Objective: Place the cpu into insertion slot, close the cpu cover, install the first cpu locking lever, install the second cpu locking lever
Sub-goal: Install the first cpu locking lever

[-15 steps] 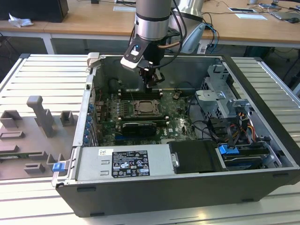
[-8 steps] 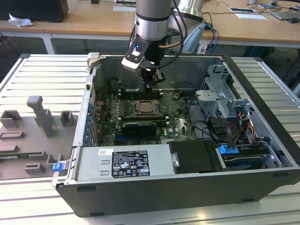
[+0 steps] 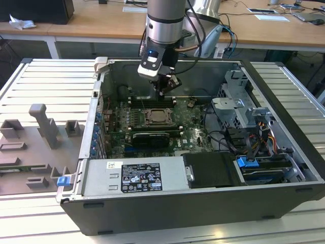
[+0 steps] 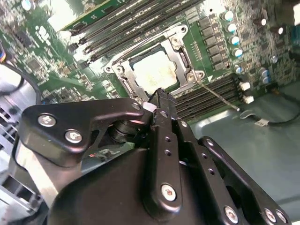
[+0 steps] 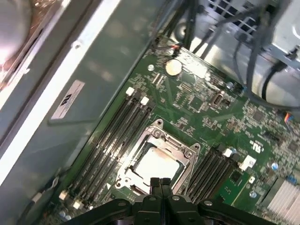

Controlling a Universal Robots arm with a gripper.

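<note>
My gripper (image 5: 160, 182) hangs low over the board with its black fingertips (image 4: 161, 104) pressed together, narrow, gripping nothing I can make out. In the exterior view the gripper (image 3: 163, 90) sits inside the open case, just above the slot (image 3: 158, 117).

Just past the fingertips lies the cpu (image 4: 154, 72), a small flat square with a pale, matte silver-beige top. It sits level in the slot. The cover (image 4: 180, 51) lies down over it: a thin silvery frame of stamped metal with rounded corners and screw heads, its window leaving the cpu (image 5: 157, 165) top bare. In the first wrist view the cover (image 5: 188, 154) rings the chip on all sides.

From the frame corner beside the fingers, a lever (image 4: 219, 97), a thin steel wire, runs slantwise out over the memory slots (image 4: 208, 91). I cannot tell whether it is latched.

Long black ribbed memory slots (image 5: 112, 136) flank the socket on both sides of the fingers. Beyond them spreads the glossy green board (image 5: 206, 108), with a round silver coin cell (image 5: 173, 67), then the dull grey case wall (image 5: 93, 70) and dark cables (image 5: 255, 56).
</note>
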